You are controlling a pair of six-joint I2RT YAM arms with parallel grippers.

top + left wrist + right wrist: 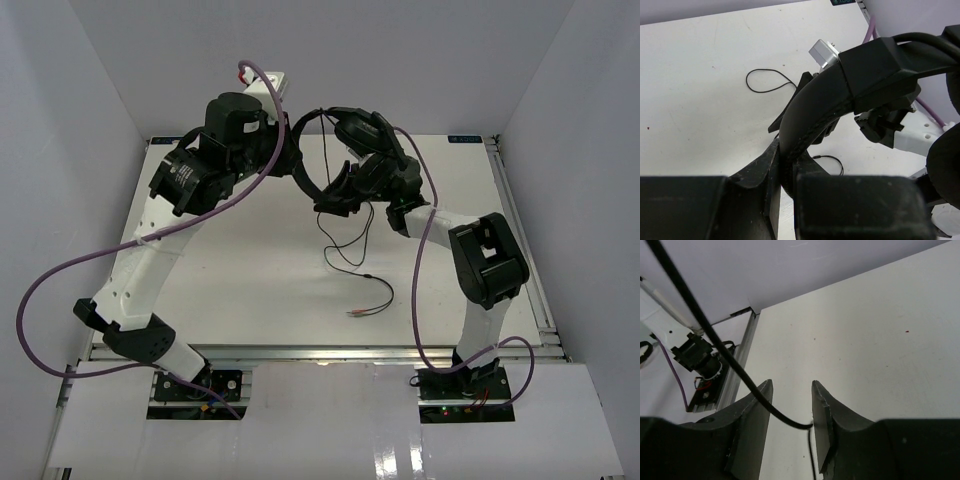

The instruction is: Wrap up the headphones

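Note:
The black headphones are held up in the air over the back of the table. My left gripper is shut on the thin headband; in the left wrist view the jaws clamp it from both sides. An earcup shows at the right edge. The thin black cord hangs to the table in loops and ends in reddish plugs. My right gripper is open just below the headband. In the right wrist view the cord runs across the gap between its fingers, touching the right finger.
The white table has metal rails at its edges. White walls stand close at the left, back and right. Thick purple arm cables loop off the left side, and another drapes by the right arm.

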